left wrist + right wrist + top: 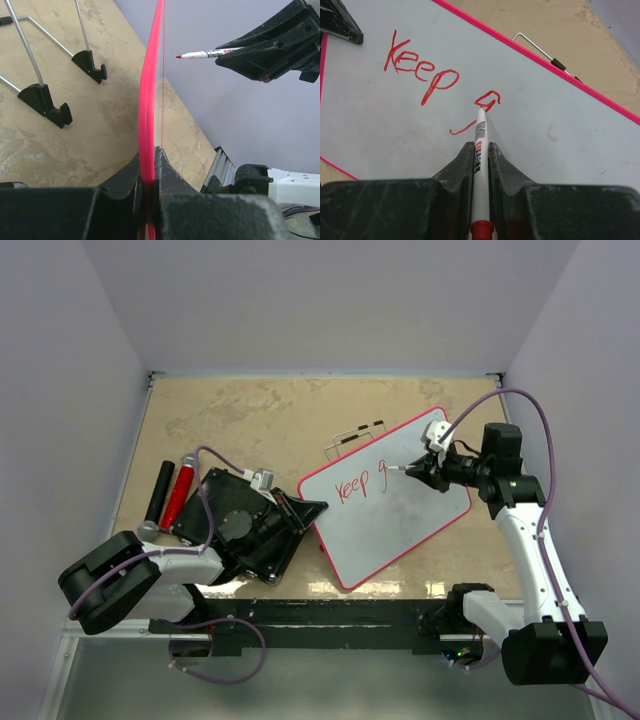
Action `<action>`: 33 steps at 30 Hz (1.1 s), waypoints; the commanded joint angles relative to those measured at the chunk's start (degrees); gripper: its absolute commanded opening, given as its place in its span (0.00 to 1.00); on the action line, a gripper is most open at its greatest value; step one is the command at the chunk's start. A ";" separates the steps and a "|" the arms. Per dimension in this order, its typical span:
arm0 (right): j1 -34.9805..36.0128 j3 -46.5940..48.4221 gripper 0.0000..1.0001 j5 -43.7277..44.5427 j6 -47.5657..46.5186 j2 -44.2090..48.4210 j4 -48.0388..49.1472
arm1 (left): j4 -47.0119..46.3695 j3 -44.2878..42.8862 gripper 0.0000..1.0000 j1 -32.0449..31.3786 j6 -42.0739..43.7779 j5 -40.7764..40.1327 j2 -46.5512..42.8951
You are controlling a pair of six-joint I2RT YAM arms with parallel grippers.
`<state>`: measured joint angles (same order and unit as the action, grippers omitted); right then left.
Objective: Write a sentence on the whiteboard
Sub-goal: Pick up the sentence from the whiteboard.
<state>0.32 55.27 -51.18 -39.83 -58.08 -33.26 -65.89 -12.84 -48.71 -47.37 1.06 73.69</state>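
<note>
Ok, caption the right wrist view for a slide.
Right claw shut on the marker, tip at the g after Keep on the whiteboard.

Whiteboard: white face, thin red rim, rounded corners. It sits centre-right in the top view, turned askew, with its long sides running from lower left to upper right. In the left wrist view it shows edge-on, the rim a near-vertical red band at mid-frame.

Sentence: red marker handwriting reading "Keep g", near the board's upper-left edge. In the right wrist view "Keep" is at upper left. The "g" is lower and to its right, near centre, with its tail hooking left.
</note>
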 commanded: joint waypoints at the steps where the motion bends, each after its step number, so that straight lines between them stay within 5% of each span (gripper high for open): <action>1: -0.14 2.30 0.00 1.34 -1.30 0.60 -0.49 | -0.91 0.54 0.00 0.02 3.52 3.07 -1.27; 33: -1.99 4.15 0.00 3.10 -4.29 -3.35 -1.81 | 0.76 0.18 0.00 0.19 4.31 4.39 -2.15</action>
<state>-1.52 59.20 -48.47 -44.58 -62.76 -36.88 -65.04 -12.60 -48.40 -46.89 2.15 72.60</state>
